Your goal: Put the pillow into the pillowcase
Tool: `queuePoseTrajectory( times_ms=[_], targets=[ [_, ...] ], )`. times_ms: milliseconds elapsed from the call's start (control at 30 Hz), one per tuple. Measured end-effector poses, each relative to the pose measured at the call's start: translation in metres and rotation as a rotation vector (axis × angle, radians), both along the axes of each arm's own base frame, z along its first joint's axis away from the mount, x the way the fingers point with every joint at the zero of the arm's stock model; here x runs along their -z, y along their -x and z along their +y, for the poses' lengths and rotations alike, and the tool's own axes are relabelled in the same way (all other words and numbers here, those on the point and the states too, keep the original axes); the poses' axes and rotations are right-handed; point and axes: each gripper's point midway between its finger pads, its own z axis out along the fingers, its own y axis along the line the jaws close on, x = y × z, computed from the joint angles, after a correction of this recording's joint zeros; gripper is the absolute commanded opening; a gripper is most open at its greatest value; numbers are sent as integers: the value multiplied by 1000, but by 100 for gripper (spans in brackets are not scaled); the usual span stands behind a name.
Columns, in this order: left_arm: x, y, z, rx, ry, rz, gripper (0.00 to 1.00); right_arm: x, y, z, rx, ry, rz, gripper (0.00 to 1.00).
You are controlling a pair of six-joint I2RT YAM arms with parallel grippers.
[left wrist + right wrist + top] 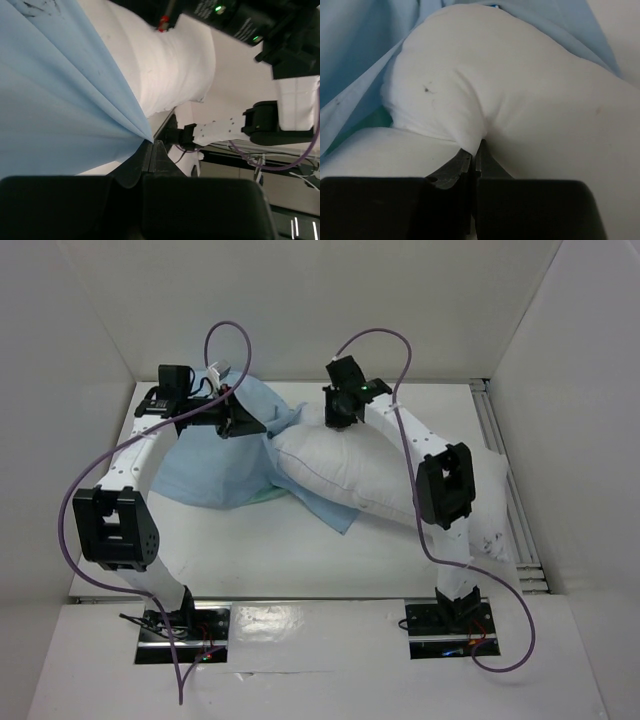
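Observation:
The white pillow (340, 465) lies across the table's middle, its left end against the light-blue pillowcase (205, 465). The pillowcase lies bunched at the back left, and its far edge is lifted. My left gripper (232, 415) is shut on that edge: in the left wrist view the blue pillowcase (60, 100) runs to a point pinched at my left gripper (151, 142), with the pillow (165, 65) behind. My right gripper (340, 412) is over the pillow's far end. In the right wrist view my right gripper (476, 150) is shut on a fold of the pillow (510, 95).
White walls enclose the table on three sides. A metal rail (505, 480) runs along the right edge. A strip of the pillowcase (325, 508) sticks out from under the pillow's near side. Purple cables (70, 520) loop off both arms.

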Motion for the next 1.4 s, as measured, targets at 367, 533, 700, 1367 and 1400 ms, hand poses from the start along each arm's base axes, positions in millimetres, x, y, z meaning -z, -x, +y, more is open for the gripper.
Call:
queuePoseTrajectory(
  times_ms=[367,533,700,1367,1400],
  targets=[
    [-11,-3,-4,3,43,-1,0,7,-11,1,211,159,-113,0],
    [-5,1,-19,22,-41,14,44,2,-6,9,234,187,-158,0],
    [-16,6,-38,95,-96,-2,87,9,12,23,214,186,-196,0],
    [88,-74,-35,-32,-545,70,83,5,40,35,183,28,-242,0],
    [96,-76,-37,-28,-562,80,78,5,40,35,183,28,-242,0]
  ],
)
